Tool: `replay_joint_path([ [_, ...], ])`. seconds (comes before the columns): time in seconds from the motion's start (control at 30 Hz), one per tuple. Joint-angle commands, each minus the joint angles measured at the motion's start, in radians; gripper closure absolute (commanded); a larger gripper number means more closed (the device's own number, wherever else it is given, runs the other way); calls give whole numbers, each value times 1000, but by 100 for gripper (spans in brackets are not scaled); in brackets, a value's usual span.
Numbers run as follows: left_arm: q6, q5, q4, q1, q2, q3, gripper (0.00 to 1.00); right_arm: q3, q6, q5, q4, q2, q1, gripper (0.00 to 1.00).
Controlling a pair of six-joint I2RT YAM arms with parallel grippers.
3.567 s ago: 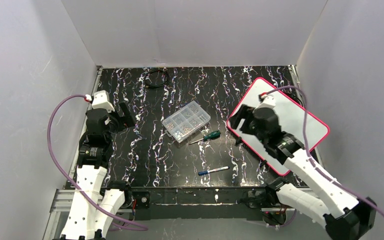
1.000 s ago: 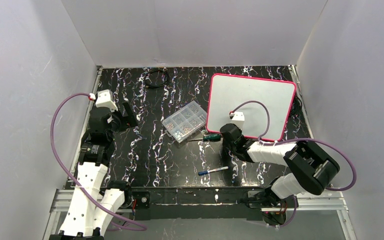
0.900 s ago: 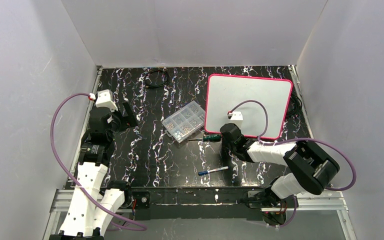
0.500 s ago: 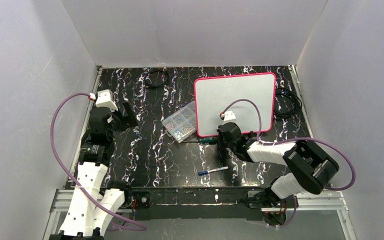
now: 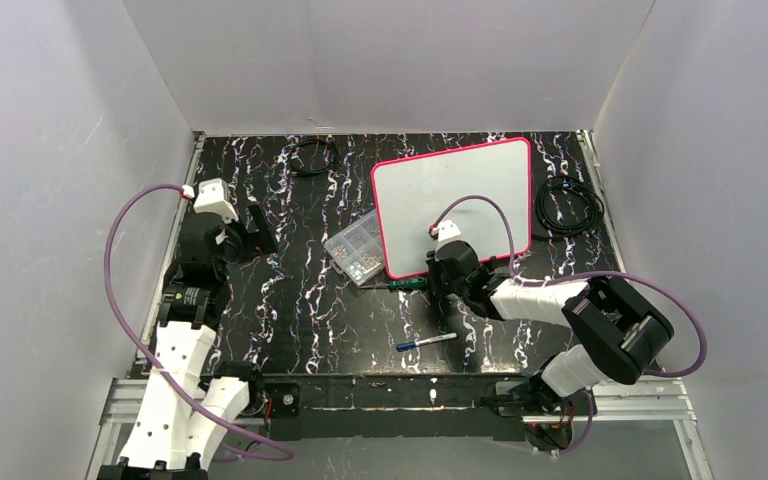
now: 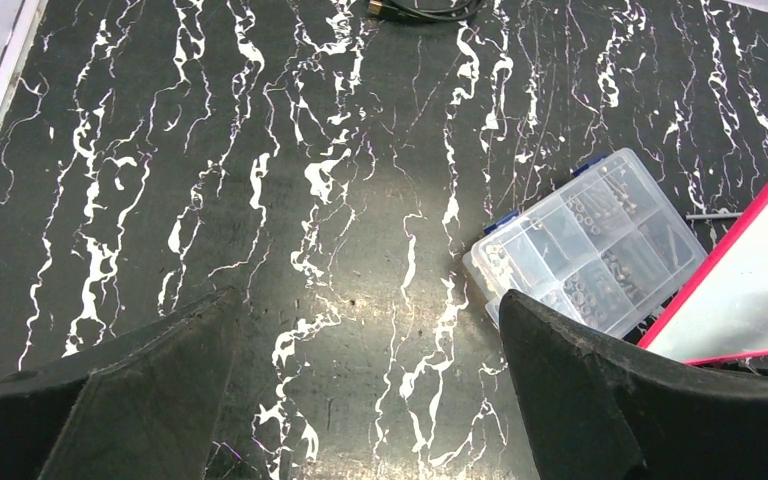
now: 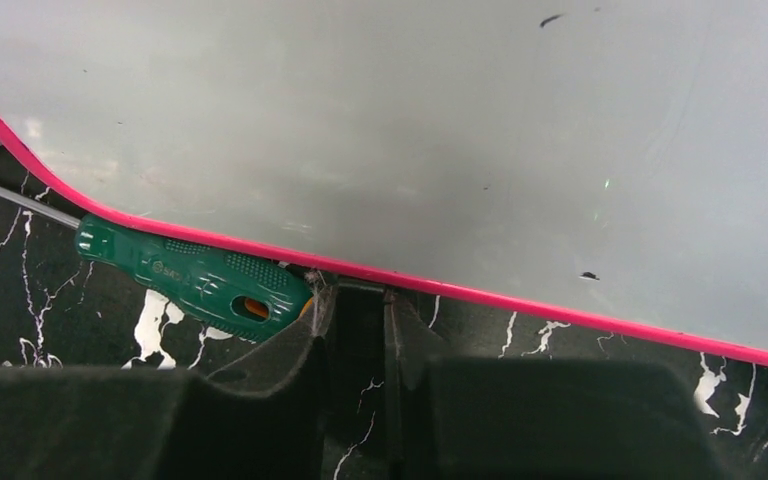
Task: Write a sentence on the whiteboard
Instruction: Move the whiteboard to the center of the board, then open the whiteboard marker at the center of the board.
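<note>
**Inspector:** Hands?
**Aide:** Left hand spread wide, holding nothing. Right hand pinching the whiteboard at its near rim.
**Inspector:** Whiteboard location?
**Aide:** Right of the box, overlapping its end.

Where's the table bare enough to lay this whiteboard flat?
Widest bare patch: left-centre table, bordered by the left gripper, the box and the marker. The back-left strip beside the cable coil is bare too. Crowded: around the right gripper, where whiteboard, box and screwdriver meet.
</note>
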Motion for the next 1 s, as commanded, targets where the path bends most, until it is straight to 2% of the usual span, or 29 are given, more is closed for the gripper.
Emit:
replay_joint_path([
  [0.0, 27, 56, 26, -10, 0, -19, 2, 31, 5, -165, -91, -20, 30, 64],
  [0.07, 67, 83, 51, -39, -8, -39, 2, 30, 6, -162, -130, -58, 31, 53],
  [0.27, 111, 95, 64, -191, -27, -81, 2, 4, 32, -131, -241, -224, 32, 33],
  [0.33, 91, 159, 73, -244, -34, -102, 2, 0, 49, -105, -287, -273, 32, 28],
  [0.47, 17, 293, 105, -387, -39, -154, 7, 31, 92, 8, -454, -353, 31, 21],
  [0.6, -24, 327, 172, -582, -19, -213, 11, 100, 140, 46, -570, -429, 11, 15],
  [0.7, -18, 321, 254, -732, 18, -267, 13, 144, 159, 48, -609, -488, -3, 12],
  [0.8, 41, 253, 343, -902, 105, -305, 23, 168, 165, 112, -651, -530, -19, 9],
  [0.87, 89, 163, 378, -1005, 203, -301, 28, 192, 172, 149, -683, -549, -26, 9],
  [0.97, 134, 134, 388, -1077, 376, -245, 30, 230, 171, 164, -705, -574, -27, 9],
])
